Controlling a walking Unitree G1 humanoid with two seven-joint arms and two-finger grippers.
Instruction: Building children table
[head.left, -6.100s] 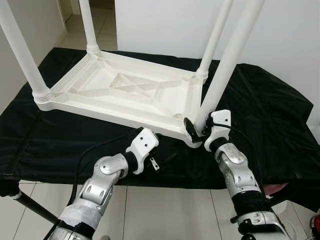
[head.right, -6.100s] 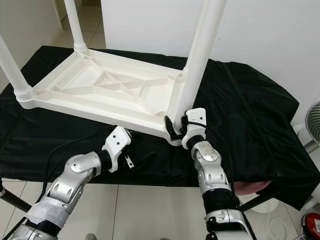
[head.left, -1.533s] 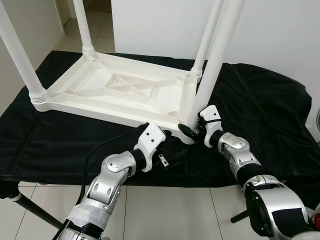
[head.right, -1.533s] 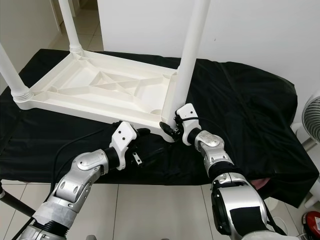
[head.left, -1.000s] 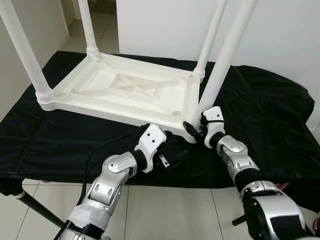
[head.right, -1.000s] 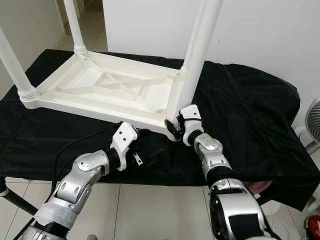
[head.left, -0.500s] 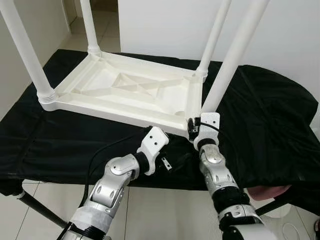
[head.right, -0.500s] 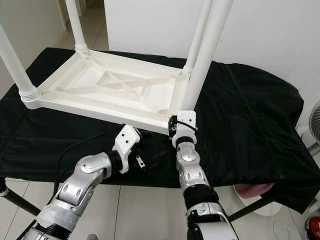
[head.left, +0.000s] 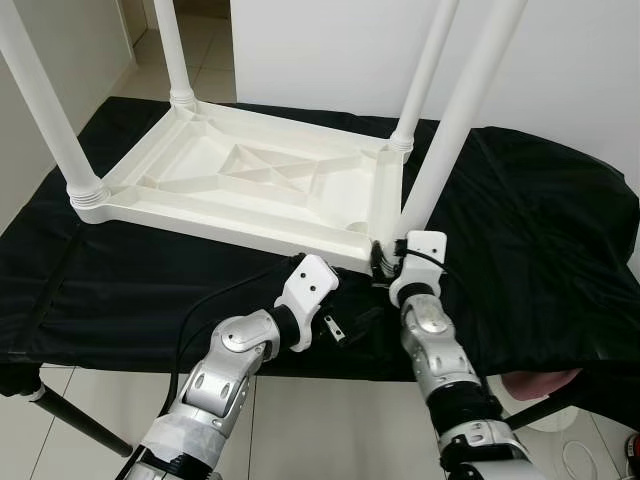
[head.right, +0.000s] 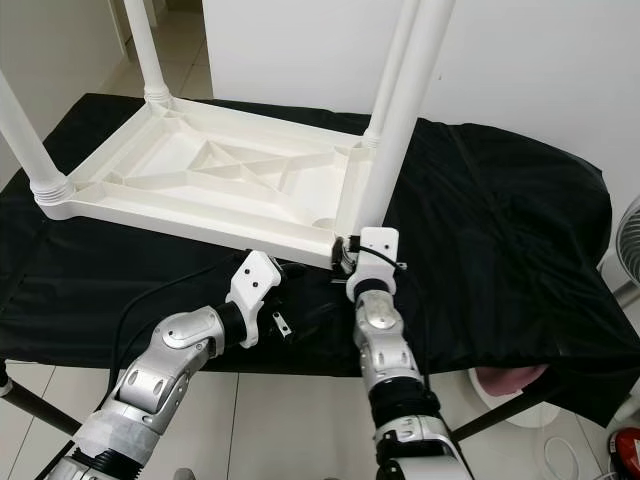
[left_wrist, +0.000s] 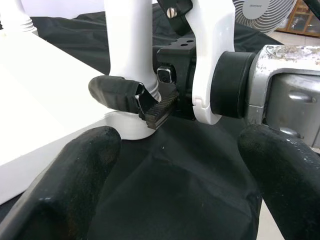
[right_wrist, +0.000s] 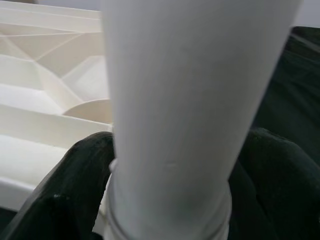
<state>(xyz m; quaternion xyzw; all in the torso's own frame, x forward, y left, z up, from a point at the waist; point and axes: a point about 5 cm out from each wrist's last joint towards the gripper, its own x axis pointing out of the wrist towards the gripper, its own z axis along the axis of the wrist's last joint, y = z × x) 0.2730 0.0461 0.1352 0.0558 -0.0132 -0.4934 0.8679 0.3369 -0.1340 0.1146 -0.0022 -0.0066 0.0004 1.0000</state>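
Observation:
A white plastic children's table (head.left: 250, 190) lies upside down on a black cloth (head.left: 540, 230). Three white legs stand up from its far and left corners. The fourth leg (head.left: 450, 130) rises from the near right corner, leaning a little to the right. My right gripper (head.left: 385, 262) is open around the base of this leg (right_wrist: 190, 100), one black finger (right_wrist: 75, 190) on each side. My left gripper (head.right: 300, 312) hovers open just left of it, low over the cloth by the table's front edge. Its fingers (left_wrist: 75, 175) frame the right gripper's finger.
The cloth-covered surface ends just in front of me, with tiled floor below. A black cable (head.left: 200, 300) loops over the cloth by my left arm. A fan (head.right: 628, 240) stands at the far right. A dark support leg (head.left: 60, 410) slants at the lower left.
My right forearm has swung from the right side round to directly below the leg's base, the gripper open around it. The left gripper has stayed near the front edge.

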